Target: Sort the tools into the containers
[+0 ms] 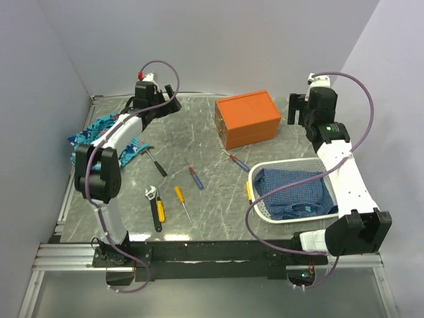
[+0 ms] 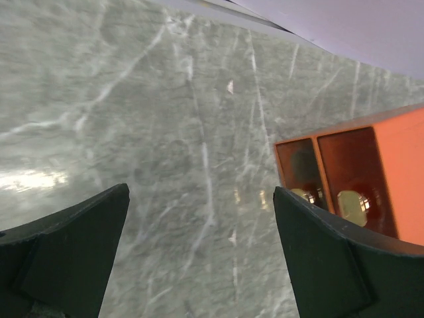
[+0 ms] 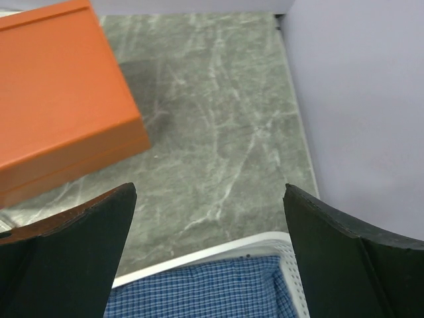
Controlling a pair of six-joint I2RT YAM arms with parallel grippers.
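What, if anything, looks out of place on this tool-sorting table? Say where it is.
Nothing looks damaged or spilled. Odd for tool sorting: a white basket holds blue checked cloth, and patterned blue cloth lies crumpled beneath the left arm. A yellow-handled tool lies against the basket's left wall.

Orange box (image 3: pixel 59 99) cut by right wrist view's left edge.

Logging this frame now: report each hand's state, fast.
Left hand: open, holding nothing.
Right hand: open, holding nothing.
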